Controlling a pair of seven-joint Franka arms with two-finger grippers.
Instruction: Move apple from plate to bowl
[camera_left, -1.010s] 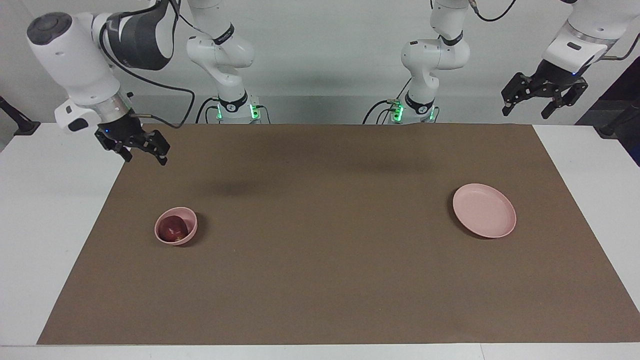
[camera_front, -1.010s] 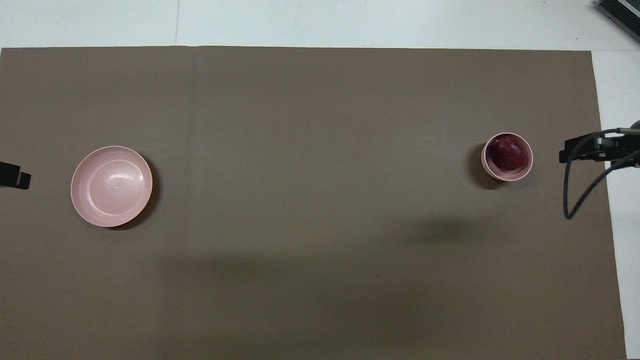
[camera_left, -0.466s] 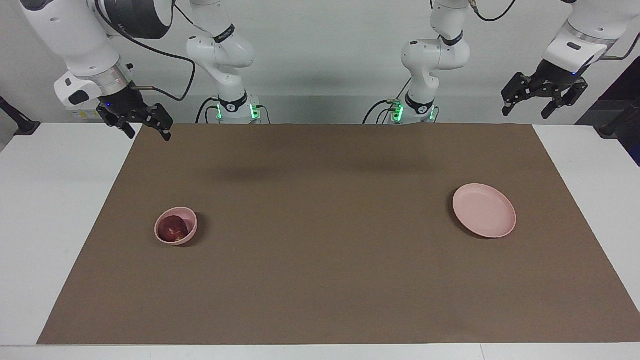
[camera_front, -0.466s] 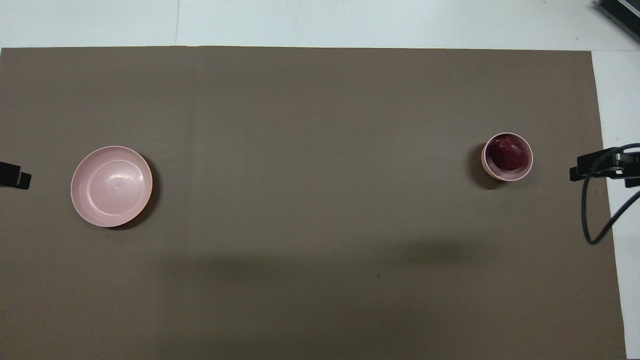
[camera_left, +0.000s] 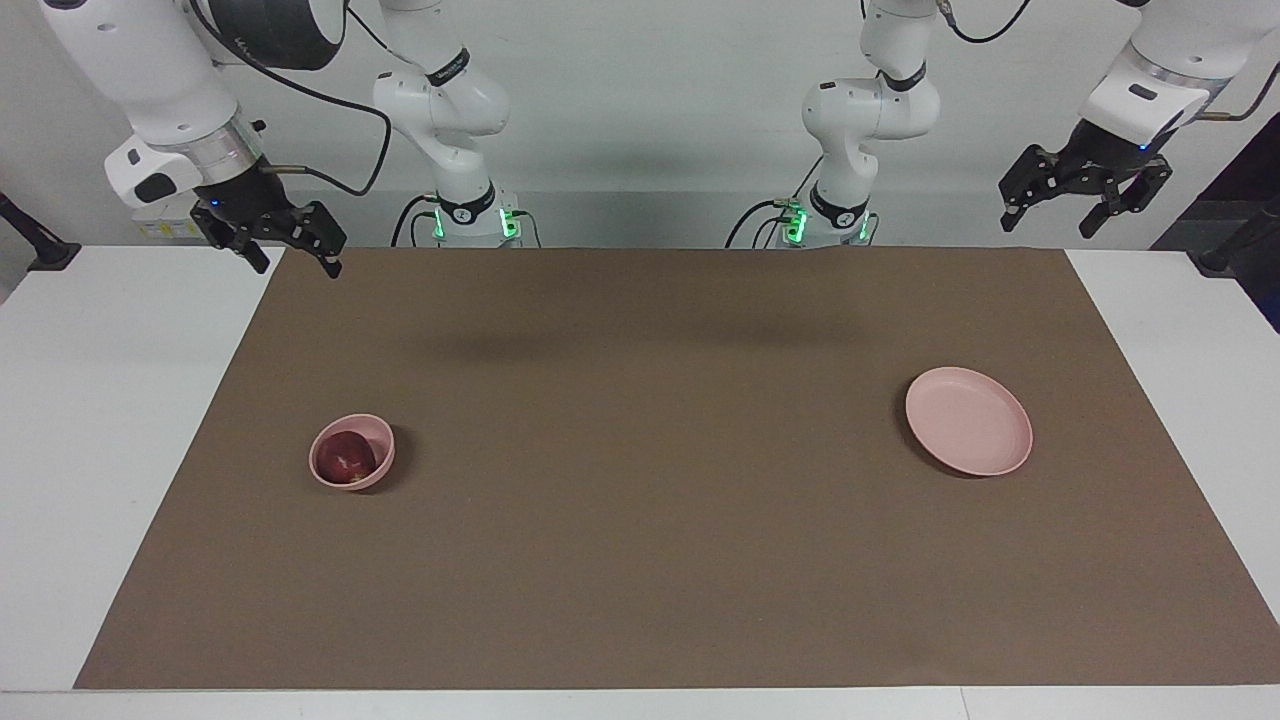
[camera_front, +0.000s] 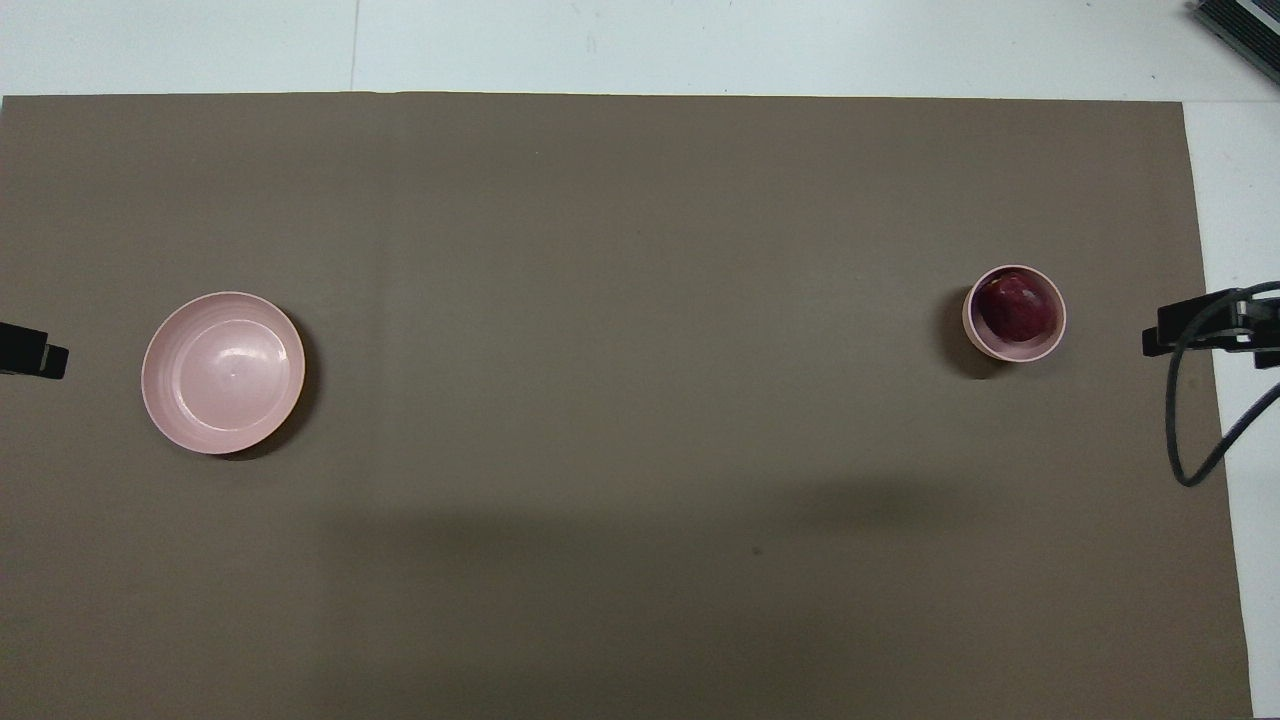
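Apple moving looks done to me. Going from big to small: my bench (camera_left: 120, 420) with its brown mat (camera_left: 660, 560) carries the wide flat pale pink plate (camera_left: 968, 420) at the left arm's end, with nothing on it. The small deep pink bowl (camera_left: 351, 465) sits at the right arm's end, and the little round dark red apple (camera_left: 346, 458) rests inside it. My right claw (camera_left: 290, 250) hangs high by the mat's edge, fingers apart, holding nothing. My left claw (camera_left: 1083, 195) waits, fingers apart. I would just keep both claws up, well away from the bowl.
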